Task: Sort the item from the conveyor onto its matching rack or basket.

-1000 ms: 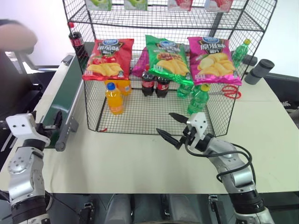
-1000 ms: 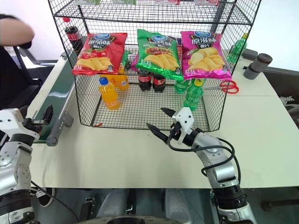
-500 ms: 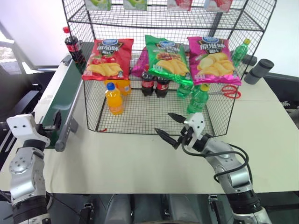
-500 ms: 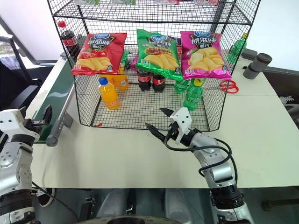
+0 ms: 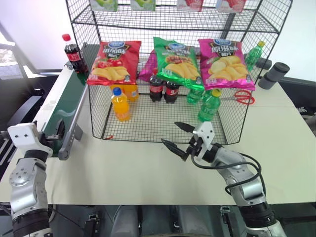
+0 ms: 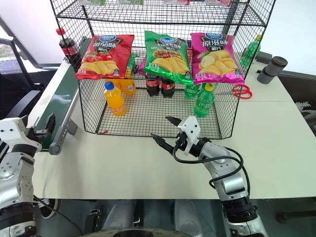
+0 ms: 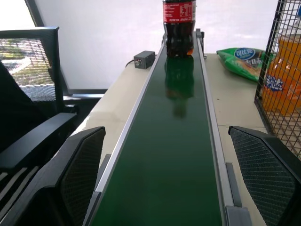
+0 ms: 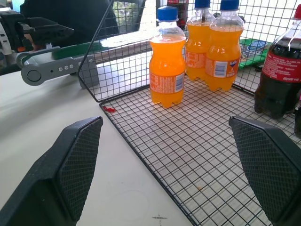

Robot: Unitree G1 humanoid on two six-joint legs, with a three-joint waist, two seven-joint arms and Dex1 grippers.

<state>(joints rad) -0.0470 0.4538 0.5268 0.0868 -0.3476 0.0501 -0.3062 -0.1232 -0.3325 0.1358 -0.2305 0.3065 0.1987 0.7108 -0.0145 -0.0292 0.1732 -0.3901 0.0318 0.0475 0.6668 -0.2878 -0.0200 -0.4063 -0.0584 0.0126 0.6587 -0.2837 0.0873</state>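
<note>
While upright, cola bottle rides conveyor.

The left gripper is held level at the near end of the conveyor, pointing along the belt, its fingers spread wide and empty. The right gripper hovers over the table just in front of the wire rack — jaws wide apart, nothing held — aimed forward and leftward.

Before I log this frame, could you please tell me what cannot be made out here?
- Small plastic cola bottle with red cap: the left wrist view's edge cuts off the cap.
- Two dark cola bottles in the black wire-mesh rack: the hanging green crisp bag hides the tops.
- Bag lettering: too small.
</note>
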